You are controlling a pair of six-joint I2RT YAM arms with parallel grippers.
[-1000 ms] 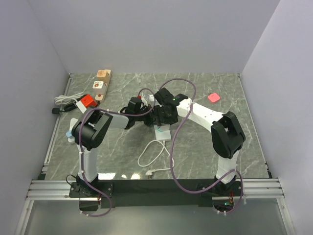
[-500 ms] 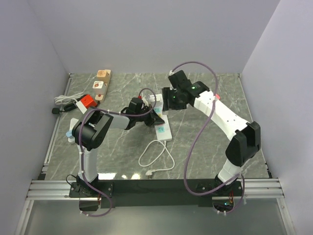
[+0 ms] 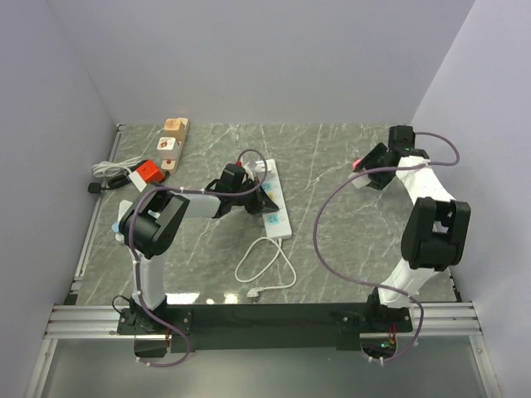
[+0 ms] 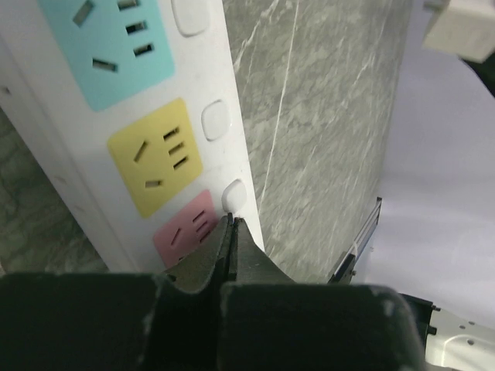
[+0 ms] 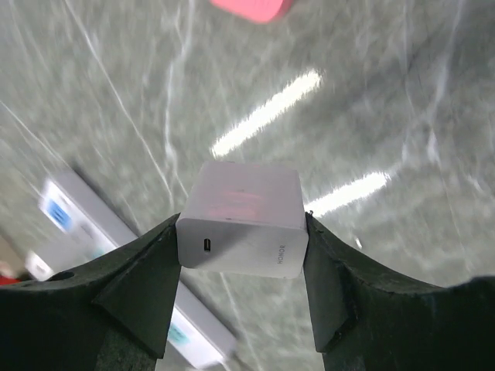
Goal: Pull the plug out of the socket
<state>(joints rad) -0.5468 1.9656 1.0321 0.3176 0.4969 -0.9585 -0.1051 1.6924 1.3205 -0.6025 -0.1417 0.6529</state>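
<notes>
We grip a white boxy plastic charger plug (image 5: 240, 205) between our right gripper (image 5: 241, 224)'s black fingers (image 5: 143, 270), over a grey marble tabletop (image 5: 387, 116).

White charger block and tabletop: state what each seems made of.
White charger block: likely moulded plastic, satin; even white faces, rounded edges, small port slot. Tabletop: glossy, grey-green with white veins, reflecting lights; stone or printed laminate, cannot tell.

Grey-green marble bench (image 3: 348, 249) had thin white veins, power strip (image 4: 155, 154) was white with cyan, yellow and pink socket panels, plug (image 5: 241, 219) was plain white, right fingers (image 5: 131, 294) were black, arm cables (image 3: 316, 236) were purple, small pad (image 5: 251, 6) was pink.
</notes>
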